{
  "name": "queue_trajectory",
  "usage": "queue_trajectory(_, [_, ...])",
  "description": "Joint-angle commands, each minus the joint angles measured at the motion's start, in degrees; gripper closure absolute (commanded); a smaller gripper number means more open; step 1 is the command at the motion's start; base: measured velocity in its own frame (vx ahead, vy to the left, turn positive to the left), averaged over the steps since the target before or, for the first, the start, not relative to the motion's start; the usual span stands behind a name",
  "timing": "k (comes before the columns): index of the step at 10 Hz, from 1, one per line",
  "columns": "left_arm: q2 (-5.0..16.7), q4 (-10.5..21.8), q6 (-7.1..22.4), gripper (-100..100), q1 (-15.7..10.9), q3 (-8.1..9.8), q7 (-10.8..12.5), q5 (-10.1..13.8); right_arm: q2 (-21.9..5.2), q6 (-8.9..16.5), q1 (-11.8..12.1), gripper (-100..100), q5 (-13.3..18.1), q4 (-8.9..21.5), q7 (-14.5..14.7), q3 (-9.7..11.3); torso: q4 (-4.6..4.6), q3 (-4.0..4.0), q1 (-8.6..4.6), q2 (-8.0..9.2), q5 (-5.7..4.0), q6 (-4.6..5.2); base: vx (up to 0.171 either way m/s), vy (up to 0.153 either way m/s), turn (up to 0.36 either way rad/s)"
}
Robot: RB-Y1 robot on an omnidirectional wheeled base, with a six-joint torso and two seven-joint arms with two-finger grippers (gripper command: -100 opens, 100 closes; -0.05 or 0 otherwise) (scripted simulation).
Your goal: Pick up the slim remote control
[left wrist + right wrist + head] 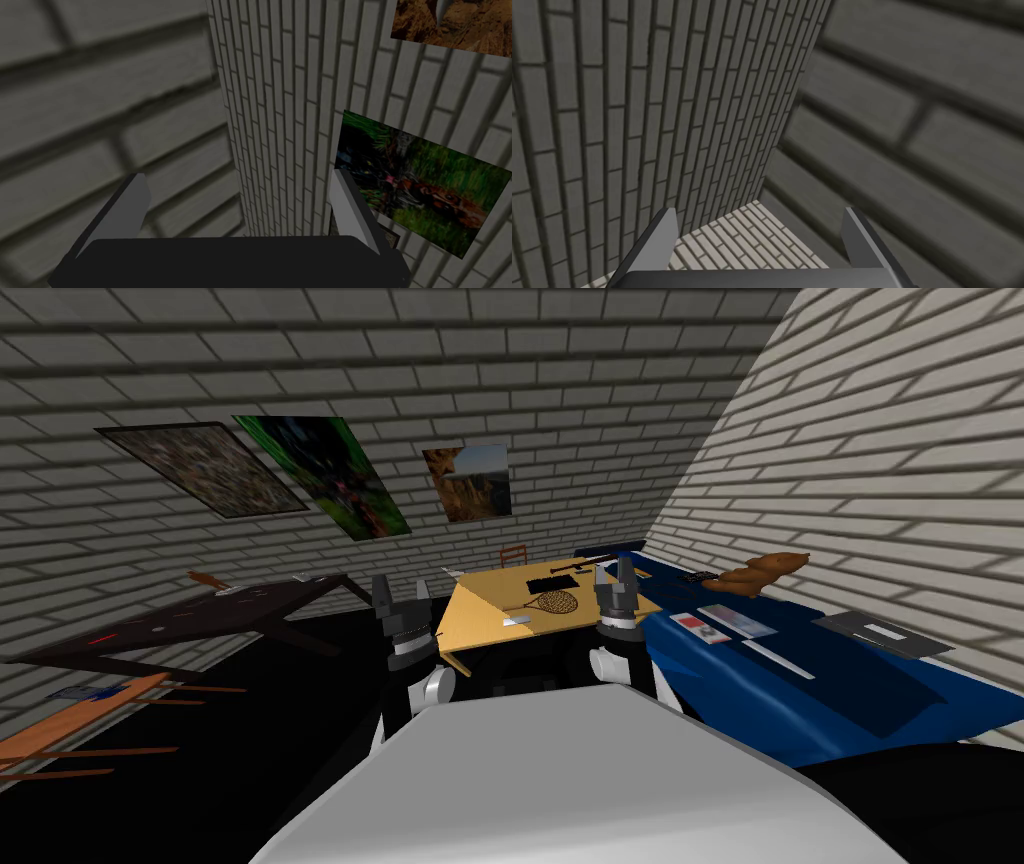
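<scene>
A long, slim, light grey bar [778, 657], the likeliest slim remote, lies flat on the blue-covered surface [860, 708] to my right. Both arms are raised in front of my chest, well short of it. My left gripper [401, 584] points upward with its fingers spread wide and nothing between them; the left wrist view has this gripper [239, 176] facing a brick wall. My right gripper [613, 566] stands near the blue surface's near-left corner, also open and empty. In the right wrist view that gripper [760, 212] faces a brick corner.
The blue surface also carries a red and white card [697, 627], a pale flat item [737, 620], a dark flat panel [882, 636] and a brown plush shape [760, 575]. A tan table [480, 628] ahead holds a black keyboard [553, 584] and a racket [552, 603]. A dark table [200, 623] stands left.
</scene>
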Motion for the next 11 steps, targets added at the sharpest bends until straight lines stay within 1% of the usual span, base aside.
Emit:
queue_trajectory(1, [0.0,0.0,0.0,0,0.0,0.0,0.0,0.0,-2.5,0.2,-0.1,-100,0.2,0.7,-0.5,0.3,0.0,0.0,0.0,0.0,0.0,0.0,-0.003,0.015,0.04])
queue_trajectory(3, [0.0,0.0,0.0,0,0.0,0.0,0.0,0.0,-6.0,0.6,-0.3,-100,0.7,2.3,-1.7,1.1,0.0,0.01,0.1,0.03,0.02,-0.01,-0.01,0.043,0.075])
queue_trajectory(4, [0.0,0.0,0.0,0,0.0,0.0,0.0,0.0,-6.6,0.6,-0.3,-100,0.7,2.3,-1.7,1.1,0.01,0.02,0.16,0.04,0.03,-0.01,-0.007,0.036,0.023])
queue_trajectory(5, [0.0,0.0,0.0,0,0.0,0.0,0.0,0.0,-8.8,0.8,-0.5,-100,1.1,3.5,-2.4,1.7,0.01,0.02,0.13,0.03,0.03,0.0,-0.008,0.035,0.068])
queue_trajectory(6, [0.0,0.0,0.0,0,0.0,0.0,0.0,0.0,-10.5,1.1,-0.8,-100,1.6,4.9,-3.3,2.4,0.0,0.01,0.12,0.03,0.03,-0.01,-0.009,0.047,0.136])
queue_trajectory(7, [0.0,0.0,0.0,0,0.0,-0.01,0.0,0.0,-11.2,1.1,-0.8,-100,1.6,4.9,-3.3,2.4,0.0,0.01,0.16,0.02,0.03,-0.02,-0.007,0.041,0.049])
queue_trajectory(8, [0.0,0.0,0.0,0,0.0,0.0,0.0,0.0,-13.4,1.4,-1.1,-100,2.3,6.5,-4.3,3.1,0.01,0.01,0.15,0.02,0.04,0.0,-0.011,0.057,0.105])
queue_trajectory(9, [0.0,0.0,0.0,0,0.0,-0.01,0.0,0.0,-15.0,1.7,-1.5,-100,3.0,8.3,-5.4,4.0,0.01,0.02,0.2,0.03,0.04,-0.02,-0.009,0.067,0.217])
queue_trajectory(10, [0.0,0.0,0.0,0,0.0,0.0,0.0,0.0,-16.2,1.7,-1.5,-100,3.0,8.3,-5.4,4.0,0.01,0.02,0.22,0.04,0.05,0.01,-0.001,0.047,-0.014])
queue_trajectory(11, [0.0,0.0,0.0,0,0.0,0.0,0.0,0.0,-18.3,1.9,-1.9,-100,3.9,10.4,-6.5,4.9,0.0,0.01,0.17,0.01,0.04,0.0,0.002,0.052,0.126])
